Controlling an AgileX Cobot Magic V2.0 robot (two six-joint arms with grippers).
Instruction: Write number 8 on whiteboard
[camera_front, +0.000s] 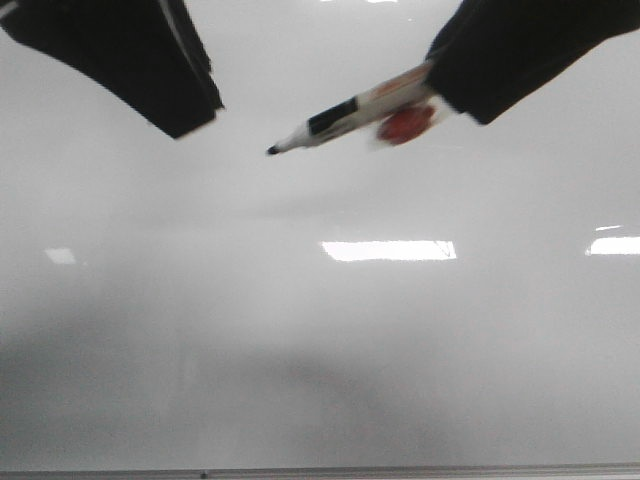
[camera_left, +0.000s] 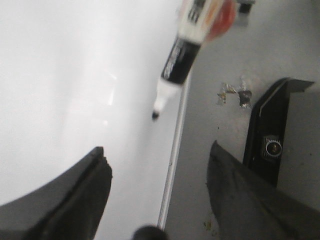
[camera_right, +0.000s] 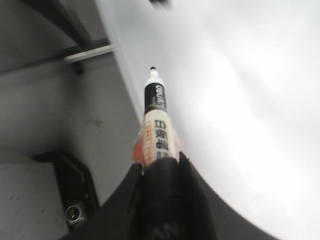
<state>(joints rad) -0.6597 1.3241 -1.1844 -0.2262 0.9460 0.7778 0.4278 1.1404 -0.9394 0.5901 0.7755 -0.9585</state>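
In the front view, a marker (camera_front: 345, 117) is clamped in the right gripper (camera_front: 440, 95), whose jaws are closed on the barrel's rear end. The marker projects well out from those jaws, its black tip directed toward the left gripper (camera_front: 190, 110) but well apart from it. A red blurred part (its nature cannot be told) is seen just beside the right jaws, under the barrel. The whiteboard (camera_front: 320, 350) lies beneath both grippers, and no drawn stroke is seen on it; whether the tip touches the board cannot be told here.

In the left wrist view, the left gripper (camera_left: 157, 192) is seen with its jaws spread wide and nothing held between them. The marker (camera_left: 177, 70) is seen beyond the jaws, its tip pointed back toward the gap. The board's metal edge (camera_left: 172, 160) runs out from between the jaws, with board on one side and grey desk (camera_left: 295, 55) on the other.

In the right wrist view, the marker (camera_right: 157, 125) is gripped by the right gripper (camera_right: 160, 170) and extends straight ahead of the jaws, its tip over the whiteboard (camera_right: 240, 100) near that board's edge.
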